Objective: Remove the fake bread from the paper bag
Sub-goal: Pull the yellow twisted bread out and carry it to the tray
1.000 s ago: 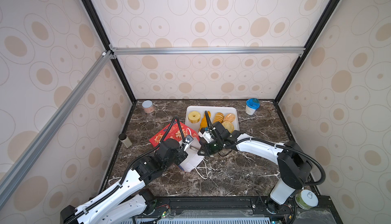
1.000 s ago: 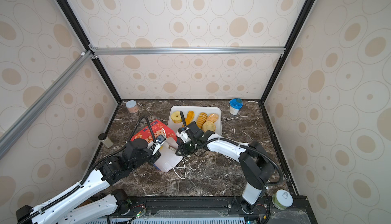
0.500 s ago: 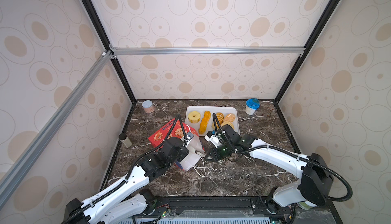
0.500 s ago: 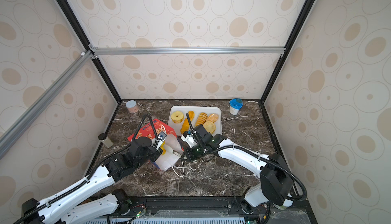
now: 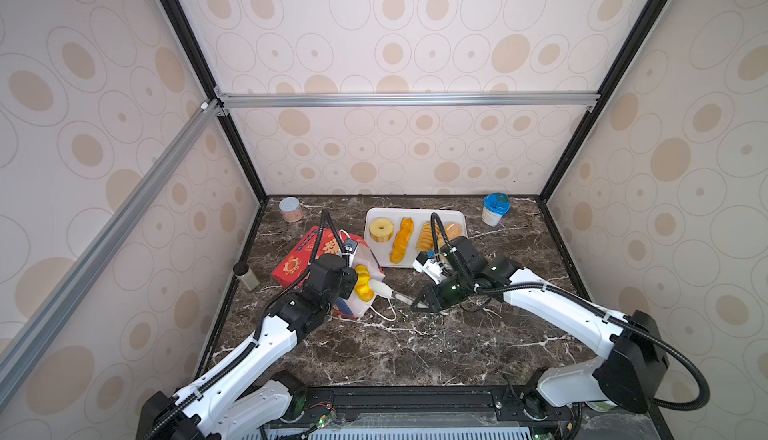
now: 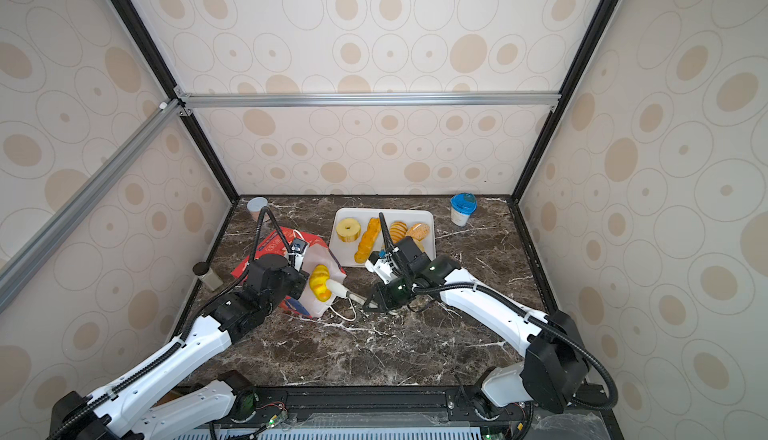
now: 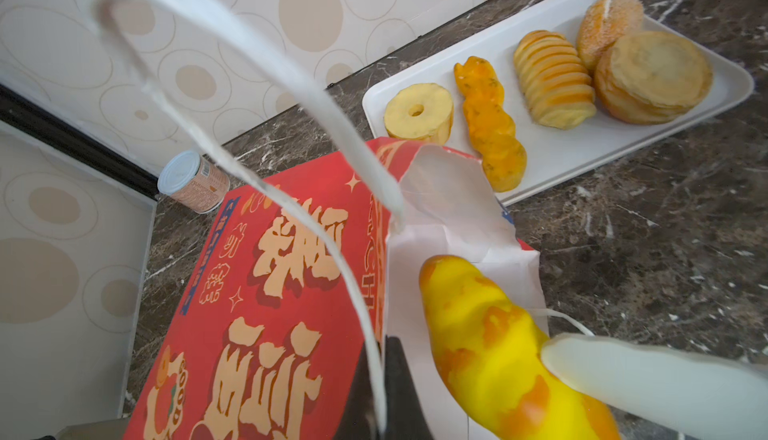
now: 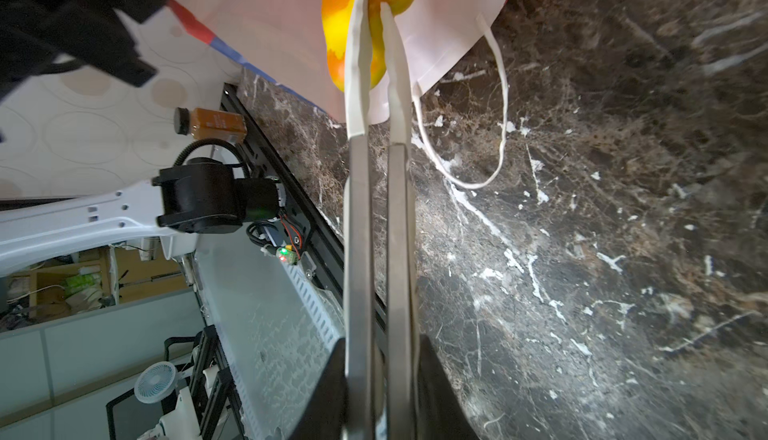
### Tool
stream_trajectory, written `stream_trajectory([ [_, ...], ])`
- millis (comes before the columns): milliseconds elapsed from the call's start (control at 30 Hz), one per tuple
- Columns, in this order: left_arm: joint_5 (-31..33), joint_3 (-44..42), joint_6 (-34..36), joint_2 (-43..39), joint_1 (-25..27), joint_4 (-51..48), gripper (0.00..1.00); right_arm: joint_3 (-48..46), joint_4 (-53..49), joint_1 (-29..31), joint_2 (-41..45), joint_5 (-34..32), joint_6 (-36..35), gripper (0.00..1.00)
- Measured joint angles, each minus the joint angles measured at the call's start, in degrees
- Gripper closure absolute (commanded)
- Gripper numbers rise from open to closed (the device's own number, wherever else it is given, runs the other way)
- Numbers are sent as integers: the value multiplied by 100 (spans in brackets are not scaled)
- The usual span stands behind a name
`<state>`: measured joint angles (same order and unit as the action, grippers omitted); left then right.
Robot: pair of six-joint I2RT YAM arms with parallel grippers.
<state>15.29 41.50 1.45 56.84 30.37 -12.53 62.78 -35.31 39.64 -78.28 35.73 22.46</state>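
I'm looking down on a dark, glossy surface (image 5: 415,346) veined white like marble. Left of centre lies the red paper bag (image 7: 270,292), a creased box shape printed with pale characters, its torn white-lined mouth facing the middle. Beyond the mouth sits a smooth white rectangular tray (image 7: 582,143) with rounded corners. It carries five breads: a pale ring (image 7: 417,112), a knobbly orange twisted stick (image 7: 488,126), a ridged loaf (image 7: 552,78), a flat layered bun (image 7: 654,74) and a sugary-looking bun (image 7: 611,22). The sixth, a smooth yellow loaf (image 7: 478,334) blotched with orange, pokes halfway out of the bag mouth. My left jaws are closed on the bag's white cord handle (image 7: 249,56), which loops up slack. My right jaws, long thin pale blades, are pinched almost together on the loaf's exposed end.
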Motion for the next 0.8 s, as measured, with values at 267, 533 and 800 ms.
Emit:
stream_trajectory([
  [267,50,70,-354,391,-640,485,100,-33,-249,-828,890,341,-22,100],
  [533,94,223,-428,387,-918,662,100,-177,-98,-1803,1084,302,125,100],
  [800,186,216,-450,-367,-938,356,100,321,472,-1904,-706,48,136,100],
])
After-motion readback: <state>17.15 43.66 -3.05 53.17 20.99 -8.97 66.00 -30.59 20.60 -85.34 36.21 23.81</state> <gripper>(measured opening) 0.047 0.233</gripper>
